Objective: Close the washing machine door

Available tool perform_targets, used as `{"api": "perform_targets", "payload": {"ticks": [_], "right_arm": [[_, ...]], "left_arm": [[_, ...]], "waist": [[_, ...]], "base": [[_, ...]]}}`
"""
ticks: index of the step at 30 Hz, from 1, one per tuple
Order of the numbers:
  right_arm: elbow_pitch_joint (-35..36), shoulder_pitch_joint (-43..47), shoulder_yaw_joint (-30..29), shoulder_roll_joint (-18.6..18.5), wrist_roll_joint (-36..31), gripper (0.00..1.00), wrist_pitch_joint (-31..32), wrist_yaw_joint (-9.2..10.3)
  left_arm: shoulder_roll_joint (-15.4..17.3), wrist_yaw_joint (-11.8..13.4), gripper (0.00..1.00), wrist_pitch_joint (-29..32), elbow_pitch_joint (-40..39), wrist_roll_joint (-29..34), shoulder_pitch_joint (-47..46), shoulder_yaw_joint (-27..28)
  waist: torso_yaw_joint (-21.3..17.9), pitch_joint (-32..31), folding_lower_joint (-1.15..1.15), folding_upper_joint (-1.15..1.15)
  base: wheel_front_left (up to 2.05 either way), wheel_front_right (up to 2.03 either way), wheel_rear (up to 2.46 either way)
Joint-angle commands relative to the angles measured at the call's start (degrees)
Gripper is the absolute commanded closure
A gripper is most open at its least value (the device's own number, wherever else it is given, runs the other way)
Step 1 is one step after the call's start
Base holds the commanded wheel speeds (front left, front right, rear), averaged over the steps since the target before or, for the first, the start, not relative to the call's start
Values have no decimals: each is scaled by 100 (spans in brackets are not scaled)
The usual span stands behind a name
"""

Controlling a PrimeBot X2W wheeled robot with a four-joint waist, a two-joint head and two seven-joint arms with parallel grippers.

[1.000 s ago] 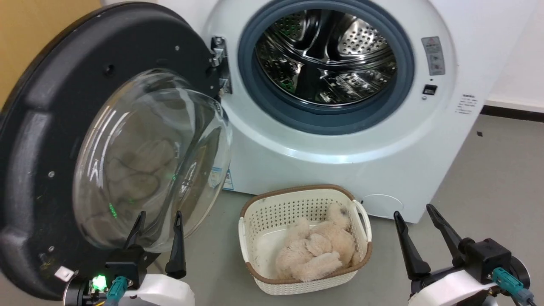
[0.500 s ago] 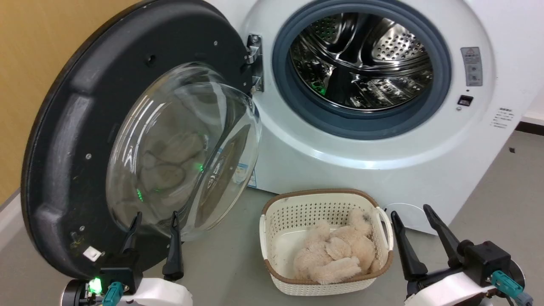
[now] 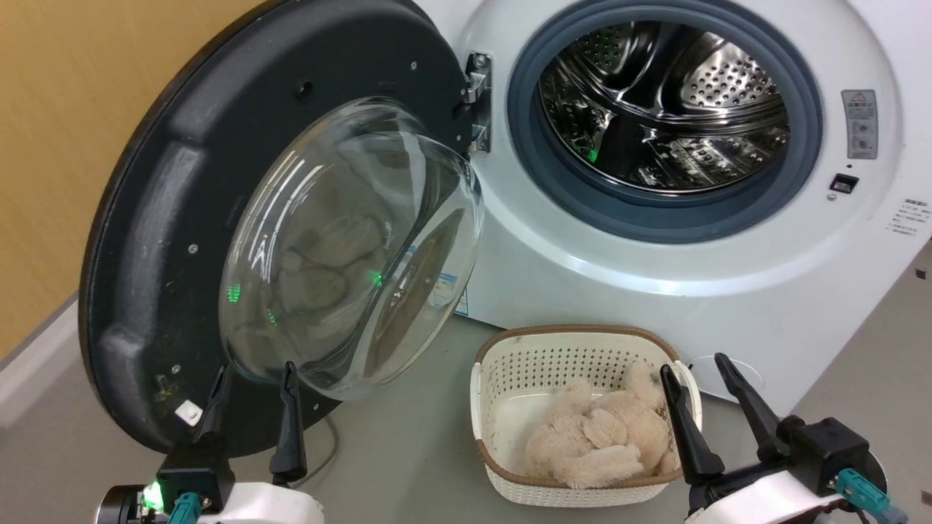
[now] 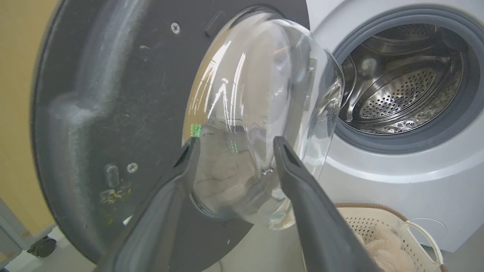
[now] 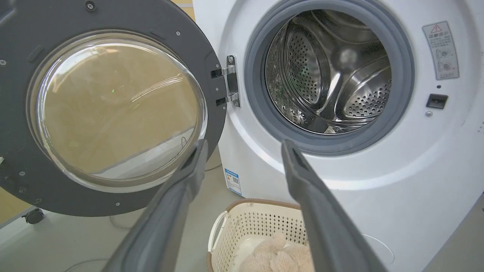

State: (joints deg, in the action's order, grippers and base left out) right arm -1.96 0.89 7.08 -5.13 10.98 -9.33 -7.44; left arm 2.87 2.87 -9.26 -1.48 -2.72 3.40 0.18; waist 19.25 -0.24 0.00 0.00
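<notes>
The washing machine door [image 3: 153,240] stands swung wide open at the left of the head view, hanging from its metal hinge [image 3: 477,102] at the left edge of the opening, with its matte black inside turned toward the robot. Its bulging glass bowl window [image 3: 349,247] juts out toward the camera and carries faint green glints and pale reflections. To the right of the door is the white washing machine [image 3: 655,291], where the grey rubber gasket [image 3: 539,167] rings the perforated steel drum [image 3: 662,109]. A small blue label [image 5: 232,181] sits low on the front, below the hinge. On the grey floor [image 3: 408,466] just in front of the machine stands a cream perforated basket [image 3: 502,378] with a brown rim, and a fluffy beige plush toy [image 3: 597,437] lies inside it. A yellow wall [image 3: 73,109] shows behind the door. The left gripper [image 3: 255,366] is at the lower left with its jaws spread apart and nothing between them, pointing at the lower rim of the glass bowl; whether the tips touch the door cannot be told. The right gripper [image 3: 692,362] is at the lower right, its jaws likewise apart and empty, its tips overlapping the right end of the basket in the head view.
</notes>
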Motion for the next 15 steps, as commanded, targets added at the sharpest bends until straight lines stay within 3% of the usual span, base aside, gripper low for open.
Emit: {"api": "perform_targets", "payload": {"ticks": [1, 15], "right_arm": [[-28, -24, 38, -41, 53, 0, -64, -3], [-85, -47, 216, -77, 256, 0, -232, -4]], "left_arm": [[1, 20, 0, -71, -33, -27, 77, 18], [1, 42, 0, -239, -134, -37, 190, 80]], "waist": [[44, -1, 0, 0], [378, 3, 0, 0]], "base": [[0, 0, 0], [0, 0, 0]]}}
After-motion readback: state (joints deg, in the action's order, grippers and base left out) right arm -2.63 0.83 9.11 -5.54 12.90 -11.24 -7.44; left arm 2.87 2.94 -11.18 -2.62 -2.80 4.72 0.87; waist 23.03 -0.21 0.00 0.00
